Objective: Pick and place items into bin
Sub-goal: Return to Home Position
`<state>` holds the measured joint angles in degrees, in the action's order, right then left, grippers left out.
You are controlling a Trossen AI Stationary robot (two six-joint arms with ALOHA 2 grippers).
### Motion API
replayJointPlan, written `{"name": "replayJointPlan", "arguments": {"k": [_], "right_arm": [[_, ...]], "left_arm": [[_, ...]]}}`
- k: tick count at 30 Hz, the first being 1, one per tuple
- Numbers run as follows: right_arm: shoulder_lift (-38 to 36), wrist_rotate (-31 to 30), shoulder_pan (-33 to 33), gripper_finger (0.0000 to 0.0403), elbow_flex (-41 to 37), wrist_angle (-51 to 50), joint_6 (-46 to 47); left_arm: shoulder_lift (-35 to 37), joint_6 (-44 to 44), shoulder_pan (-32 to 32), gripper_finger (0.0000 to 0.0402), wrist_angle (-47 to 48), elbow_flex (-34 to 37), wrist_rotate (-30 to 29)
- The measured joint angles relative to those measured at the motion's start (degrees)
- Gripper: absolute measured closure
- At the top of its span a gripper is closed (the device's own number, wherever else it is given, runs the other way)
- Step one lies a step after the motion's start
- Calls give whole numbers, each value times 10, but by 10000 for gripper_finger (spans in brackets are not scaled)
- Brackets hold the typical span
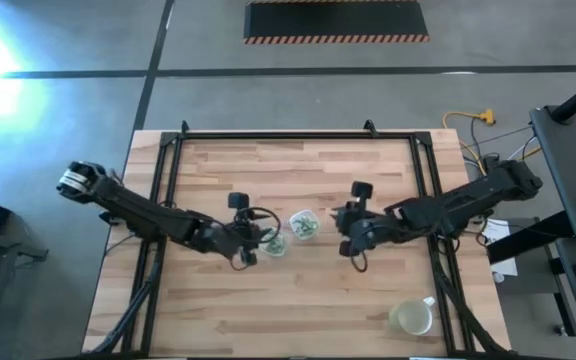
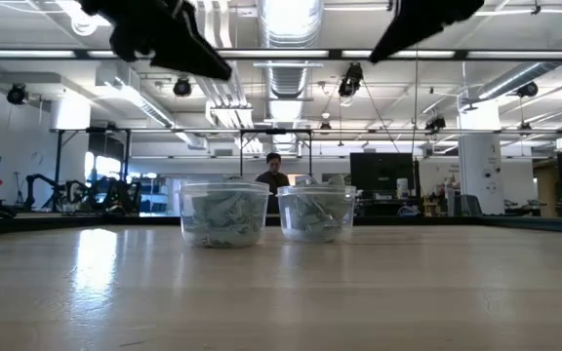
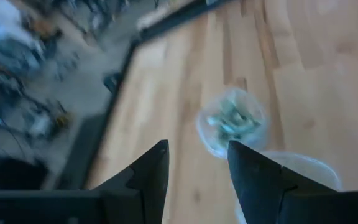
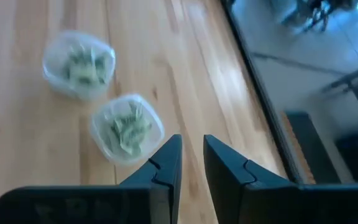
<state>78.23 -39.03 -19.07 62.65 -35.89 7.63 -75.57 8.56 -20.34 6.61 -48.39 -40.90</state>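
At the table's centre, the items [image 1: 304, 227] are seen gathered inside two clear tubs, the left tub [image 1: 282, 251] and the right tub [image 1: 313, 215], set just beside each other. A tub could be knocked and its contents spilled if the left gripper [image 1: 247, 243], close by at nine o'clock of the left tub, were dropped low while being swung away. Its fingers are held partly apart and nothing is gripped. The right gripper [image 1: 347, 238], at three o'clock of the right tub, is parted only narrowly and is likewise empty.

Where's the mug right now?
In the high view the mug stands alone near the table's lower-right corner, on the right arm's side, apart from the two clear tubs.
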Motion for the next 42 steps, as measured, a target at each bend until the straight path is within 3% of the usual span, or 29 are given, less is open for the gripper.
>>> {"name": "replayJointPlan", "arguments": {"k": [7,16,26,33,36,42], "right_arm": [[-116,52,8,346,-58,99,-123],[-311,222,60,346,-130,130,-210],[-485,211,117,346,-172,206,-173],[-500,394,167,346,-187,194,-196],[-482,400,198,346,-200,183,-205],[-479,402,266,346,-255,216,-205]], "left_arm": [[113,58,11,253,-72,0,-19],[248,146,27,253,-124,1,-6],[307,210,38,253,-138,4,3],[330,213,57,253,-141,24,47],[342,194,78,253,-138,41,77],[380,134,111,253,-151,100,80]]}}
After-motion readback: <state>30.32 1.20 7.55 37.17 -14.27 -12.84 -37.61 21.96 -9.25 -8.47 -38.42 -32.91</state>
